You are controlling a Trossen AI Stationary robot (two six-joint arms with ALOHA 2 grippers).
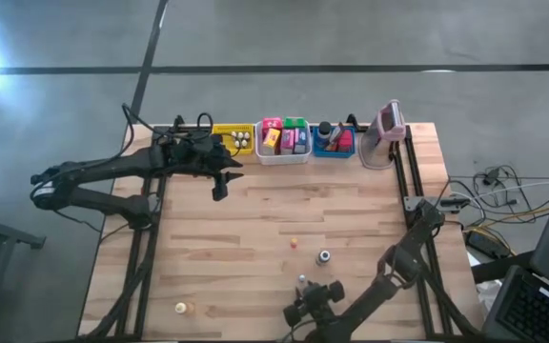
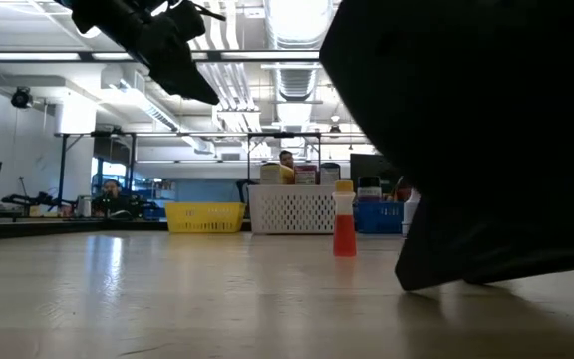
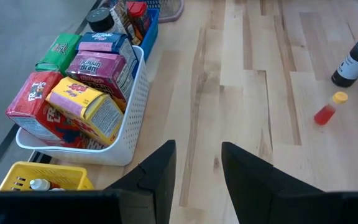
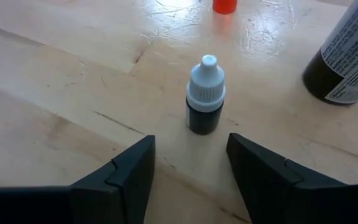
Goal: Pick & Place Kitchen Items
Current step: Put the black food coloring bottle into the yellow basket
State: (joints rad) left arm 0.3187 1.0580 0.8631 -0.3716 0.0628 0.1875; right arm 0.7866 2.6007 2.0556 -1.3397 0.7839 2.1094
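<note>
My right gripper (image 4: 191, 142) is open and low over the table's near side (image 1: 305, 305). A small dark dropper bottle with a white cap (image 4: 204, 93) stands upright on its base just ahead of the fingertips, untouched. Beyond it stand a larger dark bottle (image 4: 347, 56) and a small red bottle with a yellow cap (image 2: 344, 227). My left gripper (image 3: 197, 149) is open and raised in front of the yellow bin (image 1: 233, 138). Pink, red, yellow, blue and green packets (image 3: 86, 93) sit in the white bin (image 3: 129, 134). A tiny orange-whitish piece (image 1: 181, 307) lies at the near left.
Yellow, white (image 1: 284, 143) and blue (image 1: 333, 143) bins line the far edge, with a pink-grey upright device (image 1: 387, 129) at the far right. The larger dark bottle (image 1: 324, 256) and the red bottle (image 1: 294, 242) stand mid-table. Bare wood stretches across the left and middle. People show in the room beyond.
</note>
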